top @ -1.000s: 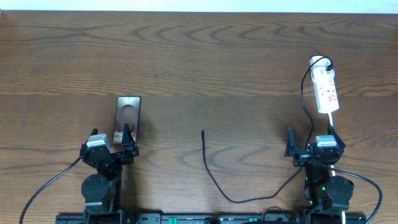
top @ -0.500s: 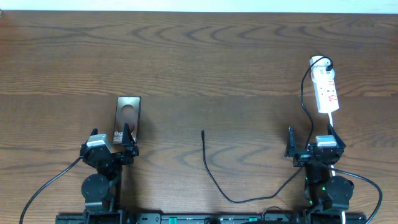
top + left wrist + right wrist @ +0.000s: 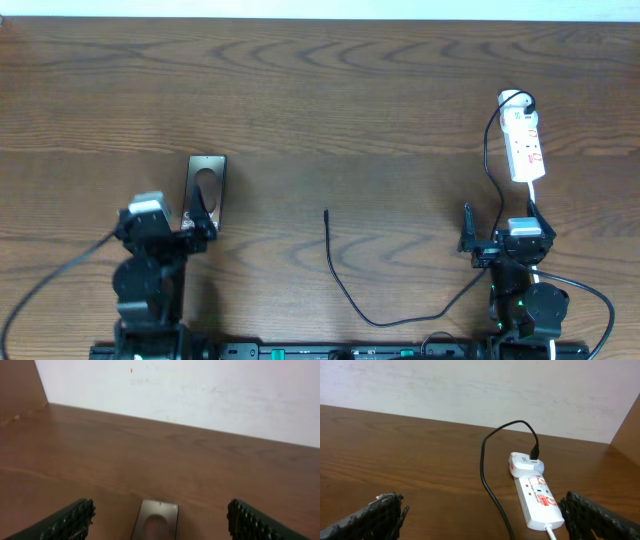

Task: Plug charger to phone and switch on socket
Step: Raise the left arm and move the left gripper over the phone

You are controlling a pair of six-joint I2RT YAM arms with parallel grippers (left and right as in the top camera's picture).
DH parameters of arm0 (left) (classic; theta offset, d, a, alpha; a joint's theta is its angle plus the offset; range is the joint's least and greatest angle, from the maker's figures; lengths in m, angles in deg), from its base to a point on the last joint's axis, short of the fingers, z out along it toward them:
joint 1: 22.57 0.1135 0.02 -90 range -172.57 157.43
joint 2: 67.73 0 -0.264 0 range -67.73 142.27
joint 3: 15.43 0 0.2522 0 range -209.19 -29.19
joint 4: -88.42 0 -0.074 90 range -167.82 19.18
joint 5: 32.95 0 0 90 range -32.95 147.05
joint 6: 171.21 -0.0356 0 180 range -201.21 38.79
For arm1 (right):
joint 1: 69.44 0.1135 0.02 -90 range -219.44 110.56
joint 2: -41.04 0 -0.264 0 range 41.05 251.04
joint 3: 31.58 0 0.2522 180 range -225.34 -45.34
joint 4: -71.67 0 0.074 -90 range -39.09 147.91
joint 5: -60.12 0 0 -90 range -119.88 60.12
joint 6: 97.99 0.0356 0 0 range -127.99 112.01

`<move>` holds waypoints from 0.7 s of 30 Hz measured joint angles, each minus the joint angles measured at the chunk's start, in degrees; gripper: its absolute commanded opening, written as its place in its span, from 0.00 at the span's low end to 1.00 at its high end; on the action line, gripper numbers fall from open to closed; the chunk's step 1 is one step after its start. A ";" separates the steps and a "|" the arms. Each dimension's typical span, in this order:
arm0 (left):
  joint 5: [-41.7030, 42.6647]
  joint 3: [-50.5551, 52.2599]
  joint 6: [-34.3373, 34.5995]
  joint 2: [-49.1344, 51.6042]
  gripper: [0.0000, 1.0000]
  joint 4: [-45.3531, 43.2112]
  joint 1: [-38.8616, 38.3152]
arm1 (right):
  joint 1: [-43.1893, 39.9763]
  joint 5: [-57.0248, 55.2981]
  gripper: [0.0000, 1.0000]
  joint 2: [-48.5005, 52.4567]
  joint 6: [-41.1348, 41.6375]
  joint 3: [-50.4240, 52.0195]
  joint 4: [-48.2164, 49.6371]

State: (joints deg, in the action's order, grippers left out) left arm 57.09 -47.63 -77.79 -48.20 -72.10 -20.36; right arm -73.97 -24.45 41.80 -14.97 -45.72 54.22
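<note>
- Overhead: the left arm has just risen a little, so the left gripper [image 3: 197, 222] now sits higher at the near end of the phone [image 3: 209, 178]; jaws spread, holding nothing; my read is it's lining up on the phone, with no grip made yet
- Same view, other side: the right gripper [image 3: 498, 226] hasn't budged; jaws wide apart, empty, parked just short of the socket [image 3: 524, 148]; nothing else on the table [image 3: 320, 90] has shifted
- The charger's free end lies loose mid-table, its plug tip pointing away from the arms, well apart from the phone; so the plugging-in to the phone is still to do, and the switch too, I'd say
- Count from above: one phone, one charger, one socket, two grippers
- Left wrist: two dark ridged fingers [image 3: 70, 522] splayed at the bottom corners; the phone's far end shows between them at the lower edge, flat on the wood; one phone, nothing pinched
- Right wrist: both fingers [image 3: 377, 515] wide at the frame's corners; the socket lies ahead and to the right with red marks on its face, a white adapter at its far end, and the black cable looping up out of that; I can't tell the switch position from here; one socket, one adapter, one black cable
</note>
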 measured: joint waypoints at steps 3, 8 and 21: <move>0.00 -7.85 -0.83 8.13 0.88 1.81 0.00 | 0.00 -0.11 0.99 0.00 0.00 0.00 -0.02; 0.94 -22.47 -2.38 22.18 0.87 12.17 0.00 | 0.00 -0.13 0.99 0.00 0.00 0.00 -0.04; 2.03 -62.58 -3.48 59.06 0.87 44.65 0.00 | 0.00 -0.28 0.99 0.09 0.00 0.00 -0.04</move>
State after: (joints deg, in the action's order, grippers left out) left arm 59.12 -110.21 -81.27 10.86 -27.45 -20.36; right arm -73.97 -24.74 41.89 -14.97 -45.72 54.18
